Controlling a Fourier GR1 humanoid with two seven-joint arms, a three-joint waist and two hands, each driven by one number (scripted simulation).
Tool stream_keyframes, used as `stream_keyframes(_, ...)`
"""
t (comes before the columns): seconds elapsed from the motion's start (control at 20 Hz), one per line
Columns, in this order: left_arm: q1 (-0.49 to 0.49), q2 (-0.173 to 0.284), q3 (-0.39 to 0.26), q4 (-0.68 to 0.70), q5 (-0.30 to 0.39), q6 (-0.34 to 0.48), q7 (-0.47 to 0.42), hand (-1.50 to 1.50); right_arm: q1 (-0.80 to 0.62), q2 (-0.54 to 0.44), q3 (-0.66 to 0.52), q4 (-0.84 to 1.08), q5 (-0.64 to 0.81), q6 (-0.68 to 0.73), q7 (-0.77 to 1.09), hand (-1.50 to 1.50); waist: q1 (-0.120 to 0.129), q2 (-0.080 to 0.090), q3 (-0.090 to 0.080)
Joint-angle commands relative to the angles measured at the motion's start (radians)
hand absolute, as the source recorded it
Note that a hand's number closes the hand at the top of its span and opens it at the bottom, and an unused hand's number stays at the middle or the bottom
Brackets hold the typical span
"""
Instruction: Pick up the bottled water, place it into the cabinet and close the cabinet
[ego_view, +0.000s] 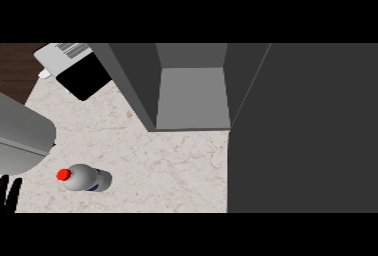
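The bottled water (86, 178) is a small pale, translucent bottle with a red cap (64, 174) and a dark blue band of label round its lower body. It stands upright on the marble-patterned counter (162, 165) at the lower left of the head view, well apart from the cabinet.

A broad grey object stands along the left edge, above and to the left of the bottle. Below it only a few black fingers of the left hand (10, 194) show at the very edge — thin and fairly straight, near the bottle's cap but not touching it. Whether they are spread apart or together cannot be told from so little. The right hand does not show.

The cabinet (192, 85) stands at the top centre, dark grey — its interior shows a lighter grey floor with nothing visible in it. Its open door (303, 130) fills the right side of the view as a large dark panel. At the upper left, a white and black appliance (74, 67) sits by the counter's edge.
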Motion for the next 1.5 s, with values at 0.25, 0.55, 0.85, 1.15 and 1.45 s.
stream_keyframes(0.25,-0.11,-0.005,-0.003,0.345,-0.07,-0.085,-0.167,-1.5,0.106,-0.001,-0.025,-0.191,-0.079,0.016,0.027,-1.5,0.005,0.003,-0.001)
stream_keyframes(0.55,-0.208,0.0,-0.01,0.497,-0.08,-0.056,-0.263,-1.5,0.19,0.011,-0.036,-0.157,-0.034,0.084,-0.085,-1.5,0.001,0.001,0.0)
stream_keyframes(0.85,-0.27,0.022,0.018,0.685,-0.113,-0.088,-0.374,-1.5,0.184,-0.017,-0.12,-0.165,-0.124,0.072,-0.065,-1.5,0.013,0.006,0.0)
stream_keyframes(1.15,-0.392,0.043,0.05,0.857,-0.13,-0.062,-0.465,-1.5,0.261,-0.007,-0.146,-0.137,-0.116,0.149,-0.165,-1.5,0.002,0.003,0.0)
stream_keyframes(1.45,-0.497,0.05,0.07,1.028,-0.11,-0.11,-0.529,-1.5,0.181,-0.002,-0.143,-0.117,-0.108,0.111,-0.131,-1.5,0.013,0.008,-0.001)
